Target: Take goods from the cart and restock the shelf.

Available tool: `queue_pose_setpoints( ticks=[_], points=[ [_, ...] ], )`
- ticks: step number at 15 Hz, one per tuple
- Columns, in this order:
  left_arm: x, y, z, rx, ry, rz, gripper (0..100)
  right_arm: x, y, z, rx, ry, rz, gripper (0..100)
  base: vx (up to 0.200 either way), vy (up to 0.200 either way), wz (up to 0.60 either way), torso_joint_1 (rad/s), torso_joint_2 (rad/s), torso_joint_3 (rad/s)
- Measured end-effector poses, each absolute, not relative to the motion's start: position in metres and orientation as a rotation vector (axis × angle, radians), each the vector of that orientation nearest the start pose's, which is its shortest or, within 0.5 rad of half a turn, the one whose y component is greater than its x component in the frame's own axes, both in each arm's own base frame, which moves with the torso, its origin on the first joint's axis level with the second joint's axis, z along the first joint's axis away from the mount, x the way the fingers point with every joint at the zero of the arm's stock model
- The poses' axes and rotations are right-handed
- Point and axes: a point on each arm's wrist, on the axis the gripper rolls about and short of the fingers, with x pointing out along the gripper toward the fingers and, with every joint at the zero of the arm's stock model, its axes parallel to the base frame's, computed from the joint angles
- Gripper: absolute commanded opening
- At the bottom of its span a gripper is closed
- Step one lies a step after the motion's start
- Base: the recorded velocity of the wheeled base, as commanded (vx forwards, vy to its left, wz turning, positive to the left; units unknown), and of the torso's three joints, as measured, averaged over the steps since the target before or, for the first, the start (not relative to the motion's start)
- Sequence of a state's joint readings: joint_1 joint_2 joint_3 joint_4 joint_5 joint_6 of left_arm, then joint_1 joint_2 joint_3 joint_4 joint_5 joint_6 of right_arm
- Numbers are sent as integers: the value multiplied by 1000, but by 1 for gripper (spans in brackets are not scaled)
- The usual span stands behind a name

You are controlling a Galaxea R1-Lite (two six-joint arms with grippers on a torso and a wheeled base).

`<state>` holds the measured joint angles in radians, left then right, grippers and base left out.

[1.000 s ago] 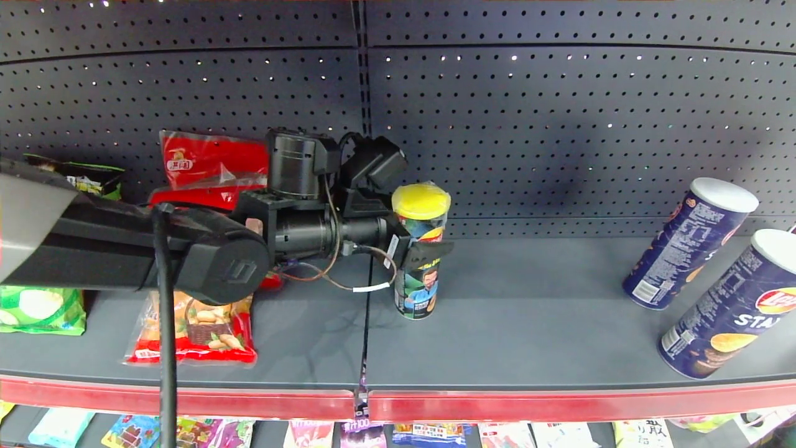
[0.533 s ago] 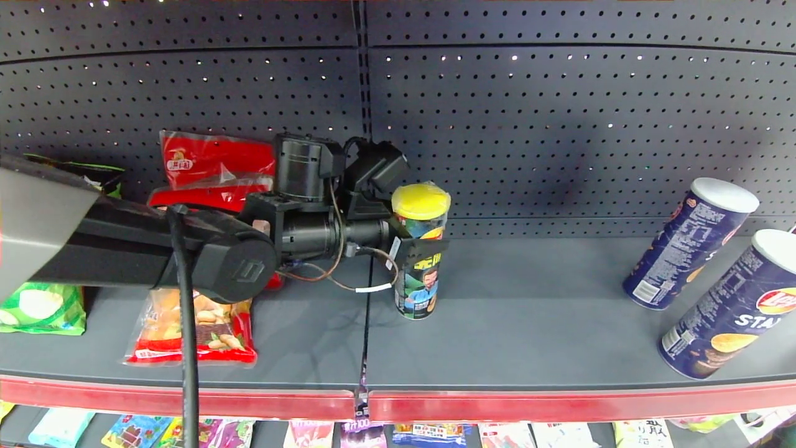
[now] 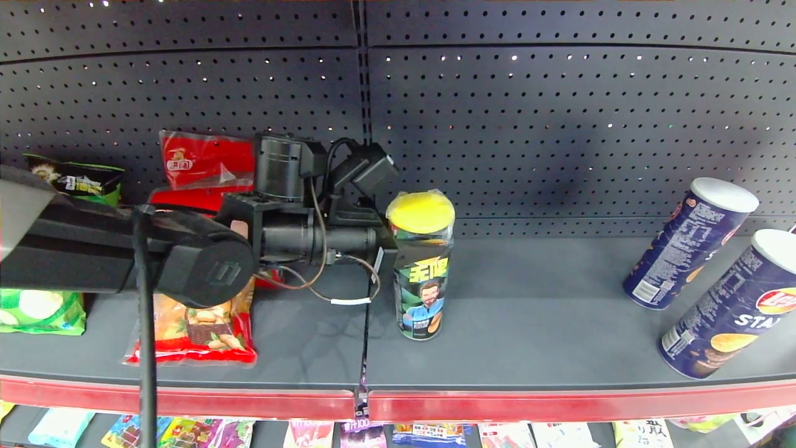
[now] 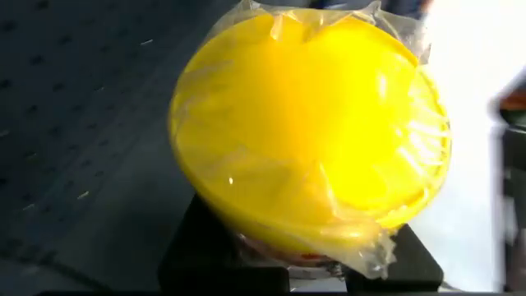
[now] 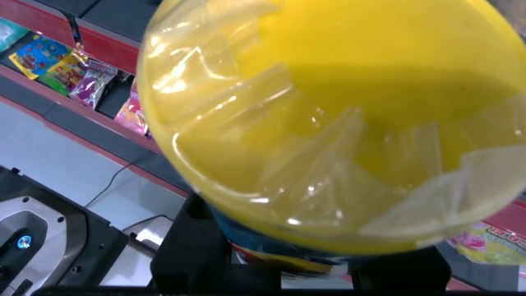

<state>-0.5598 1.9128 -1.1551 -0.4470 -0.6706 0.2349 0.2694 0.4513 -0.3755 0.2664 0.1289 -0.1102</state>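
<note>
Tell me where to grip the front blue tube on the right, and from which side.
Grip the front blue tube across its middle, coming in from the shelf's open front edge. Its round wall is even there, and the other blue tube stands close behind it, likely blocking the rear.

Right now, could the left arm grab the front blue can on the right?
Probably not yet: its claw is shut on the yellow-lidded can, though nothing stands between it and that blue can.

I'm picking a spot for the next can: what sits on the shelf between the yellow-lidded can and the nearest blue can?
Nothing: the head view shows bare shelf between the yellow-lidded can and the nearest blue can.
</note>
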Motion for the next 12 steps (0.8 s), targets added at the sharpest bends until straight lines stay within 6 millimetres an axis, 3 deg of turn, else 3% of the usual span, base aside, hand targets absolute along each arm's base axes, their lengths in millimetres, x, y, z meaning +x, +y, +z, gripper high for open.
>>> queue_pose_setpoints(
  ticks=[4,12],
  points=[
    [297,-195,186,192,181,-1312,0,5,4,159,-132,320,413,0,0,0,0,0,0,0],
    [284,-194,174,225,167,-1442,0,6,5,160,-133,321,414,0,0,0,0,0,0,0]
  ],
)
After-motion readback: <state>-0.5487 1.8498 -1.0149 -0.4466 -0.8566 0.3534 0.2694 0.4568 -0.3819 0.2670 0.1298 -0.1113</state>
